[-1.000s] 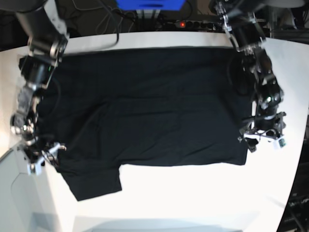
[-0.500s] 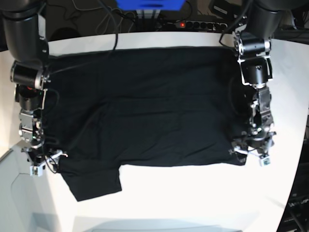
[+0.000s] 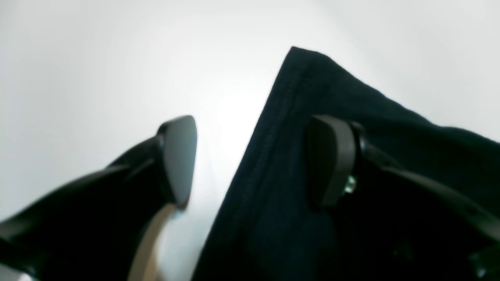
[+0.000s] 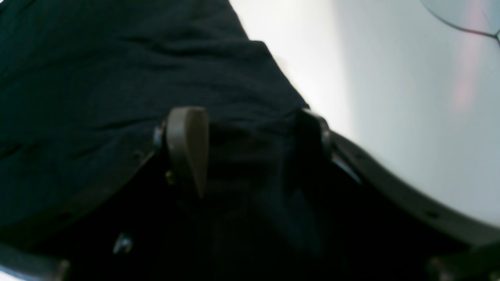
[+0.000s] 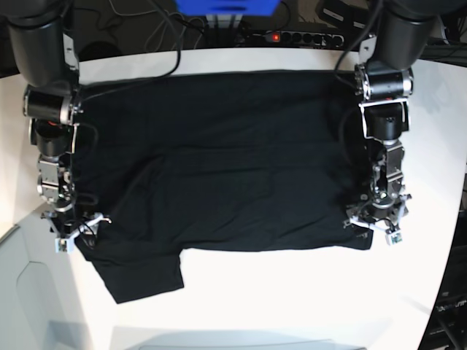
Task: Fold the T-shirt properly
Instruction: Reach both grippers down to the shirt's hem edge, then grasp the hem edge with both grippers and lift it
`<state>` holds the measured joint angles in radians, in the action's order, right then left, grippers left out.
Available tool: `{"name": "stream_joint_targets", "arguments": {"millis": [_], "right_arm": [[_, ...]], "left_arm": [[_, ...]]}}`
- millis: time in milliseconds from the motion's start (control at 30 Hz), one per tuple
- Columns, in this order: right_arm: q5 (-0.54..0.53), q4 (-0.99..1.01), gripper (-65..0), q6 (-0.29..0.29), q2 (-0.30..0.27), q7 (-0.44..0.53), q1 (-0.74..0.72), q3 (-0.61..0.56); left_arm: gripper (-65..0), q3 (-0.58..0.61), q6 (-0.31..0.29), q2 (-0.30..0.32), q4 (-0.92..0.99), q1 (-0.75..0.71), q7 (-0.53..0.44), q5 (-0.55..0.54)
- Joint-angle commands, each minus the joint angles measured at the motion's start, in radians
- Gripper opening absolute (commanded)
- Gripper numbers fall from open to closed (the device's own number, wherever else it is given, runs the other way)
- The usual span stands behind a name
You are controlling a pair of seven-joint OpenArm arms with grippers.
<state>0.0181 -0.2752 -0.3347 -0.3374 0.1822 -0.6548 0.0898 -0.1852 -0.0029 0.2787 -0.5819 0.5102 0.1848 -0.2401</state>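
The black T-shirt [image 5: 219, 160] lies spread flat on the white table [image 5: 292, 292], one sleeve sticking out at the front left. My left gripper [image 5: 373, 224] is at the shirt's front right corner. In the left wrist view it [image 3: 254, 160] is open, straddling the stitched hem of the T-shirt [image 3: 297, 97], one finger [image 3: 177, 160] over bare table and the other over cloth. My right gripper [image 5: 76, 233] hangs at the shirt's left edge above the sleeve. In the right wrist view it [image 4: 250, 152] is open with wrinkled T-shirt [image 4: 97, 78] cloth between its fingers.
A power strip [image 5: 273, 35] with a red light, cables and a blue box [image 5: 226, 6] sit behind the table's back edge. Bare white table runs along the front and the right side.
Both arms have straightened and swung inward. The left gripper came down at the shirt's corner; the right gripper came down at the shirt's edge. Both jaws stayed open.
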Motion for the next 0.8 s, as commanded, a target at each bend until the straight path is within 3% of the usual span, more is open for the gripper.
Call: {"name": "stream_joint_targets", "arguments": {"millis": [0, 200, 367, 533, 633, 767], "right_arm": [[-0.011, -0.012, -29.5, 0.007, -0.015, 0.001, -0.023, 0.003], [-0.011, -0.012, -29.5, 0.007, -0.015, 0.001, -0.021, 0.003], [-0.011, -0.012, -29.8, 0.007, -0.015, 0.001, -0.021, 0.001], [-0.011, -0.012, -30.1, 0.007, -0.015, 0.001, -0.021, 0.000], [-0.011, -0.012, -33.4, 0.007, -0.015, 0.001, -0.021, 0.000], [-0.016, -0.019, -35.6, 0.007, -0.016, 0.046, -0.026, 0.003]], "left_arm": [[-22.1, -0.001, -0.003, 0.007, -0.008, 0.024, 0.012, -0.005], [-24.2, 0.089, -0.003, 0.007, -0.006, 0.024, 0.011, -0.005], [-41.3, 0.131, -0.003, 0.007, -0.005, 0.020, 0.011, -0.014], [-54.3, 0.134, -0.003, 0.007, -0.005, 0.018, 0.012, -0.014], [-64.8, 0.132, -0.003, 0.007, -0.005, 0.017, 0.015, -0.014], [-64.9, 0.135, -0.003, 0.007, -0.005, 0.014, 0.017, -0.012]]}}
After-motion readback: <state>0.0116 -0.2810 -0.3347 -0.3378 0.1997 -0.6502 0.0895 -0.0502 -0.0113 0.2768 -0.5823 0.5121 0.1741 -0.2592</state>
